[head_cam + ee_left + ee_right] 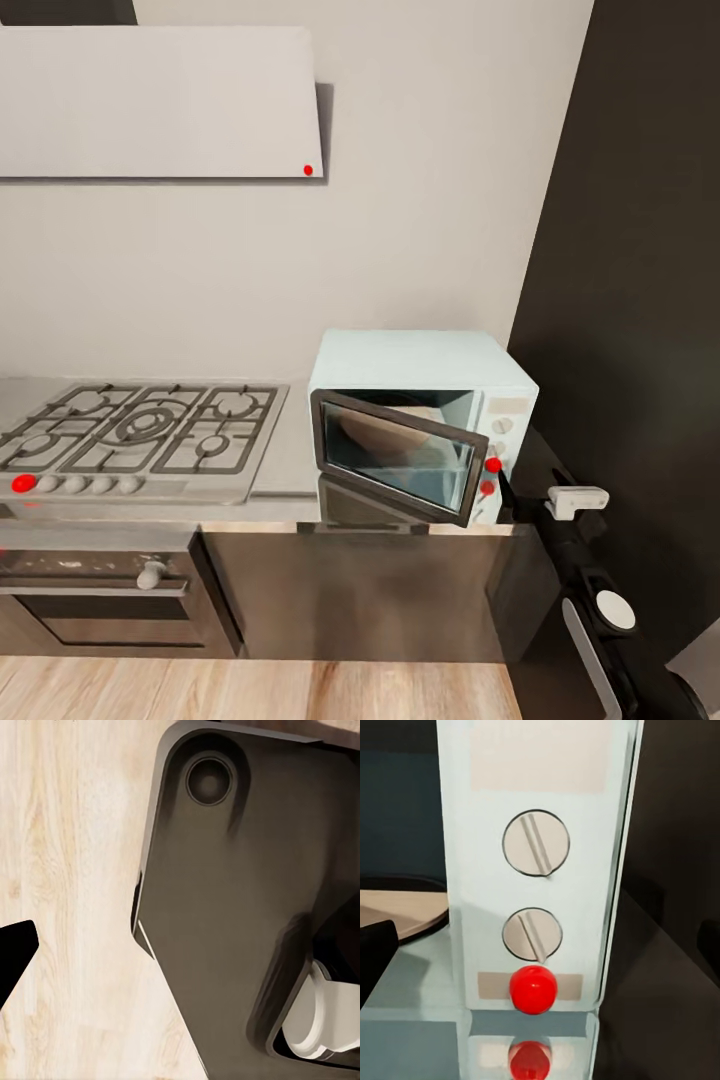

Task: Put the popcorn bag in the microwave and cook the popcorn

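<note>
Grey reflective countertop (285, 470) under white walls: your right gripper (505, 492) faces the mint microwave (420, 385), its door ajar; finger spread unclear, left gripper's too.

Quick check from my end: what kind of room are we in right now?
A home kitchen, by the look of it: a gas hob set in a grey countertop, a white hood above it, and a mint microwave with its door ajar.
</note>
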Robot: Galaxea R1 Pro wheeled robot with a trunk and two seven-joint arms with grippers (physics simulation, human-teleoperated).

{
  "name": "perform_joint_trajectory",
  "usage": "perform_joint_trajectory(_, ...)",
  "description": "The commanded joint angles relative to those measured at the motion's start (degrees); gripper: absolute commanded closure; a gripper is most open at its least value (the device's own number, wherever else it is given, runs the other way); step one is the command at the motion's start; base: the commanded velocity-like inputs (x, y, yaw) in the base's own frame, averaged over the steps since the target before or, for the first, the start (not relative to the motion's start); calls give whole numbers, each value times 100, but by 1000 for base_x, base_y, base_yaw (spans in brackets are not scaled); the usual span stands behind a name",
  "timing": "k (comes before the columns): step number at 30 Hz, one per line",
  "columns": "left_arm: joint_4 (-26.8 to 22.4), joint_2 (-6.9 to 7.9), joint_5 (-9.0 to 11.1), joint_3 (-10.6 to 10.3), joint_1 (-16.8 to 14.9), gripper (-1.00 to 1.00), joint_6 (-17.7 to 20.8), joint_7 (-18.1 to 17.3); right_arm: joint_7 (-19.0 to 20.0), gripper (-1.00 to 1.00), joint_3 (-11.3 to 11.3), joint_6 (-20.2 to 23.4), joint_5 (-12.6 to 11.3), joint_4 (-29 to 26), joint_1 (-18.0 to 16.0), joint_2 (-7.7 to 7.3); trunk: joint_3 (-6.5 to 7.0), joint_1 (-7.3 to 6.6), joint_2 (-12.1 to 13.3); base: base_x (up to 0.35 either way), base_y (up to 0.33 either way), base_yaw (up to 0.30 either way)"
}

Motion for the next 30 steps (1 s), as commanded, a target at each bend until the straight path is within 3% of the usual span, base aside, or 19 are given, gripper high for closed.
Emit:
perform_joint_trajectory(1, 1, 0, 4, 20, -3, -100, -5, 0, 49, -100, -10, -14, -47, 3, -4, 1, -7, 1, -5, 74, 0, 0)
perform_joint_trajectory(13, 1, 0, 4, 20, -3, -100, -2, -1, 108, -100, -4, -14, -47, 3, -3, 1, -7, 1, -5, 82, -12, 0)
perform_joint_trajectory(18, 1, -1, 4, 20, -3, -100, -4, 0, 890, -100, -54, -2, -47, 3, -3, 1, -7, 1, -5, 1, 0, 0)
perform_joint_trajectory(21, 1, -2, 4, 20, -3, -100, -3, -2, 1042, -100, -209, 10, -47, 3, -4, 1, -7, 1, -5, 0, 0, 0)
perform_joint_trajectory(30, 1, -2, 4, 20, -3, -100, -3, -2, 1434, -100, -255, 21, -47, 3, -8, -29, -7, 1, -5, 0, 0, 0)
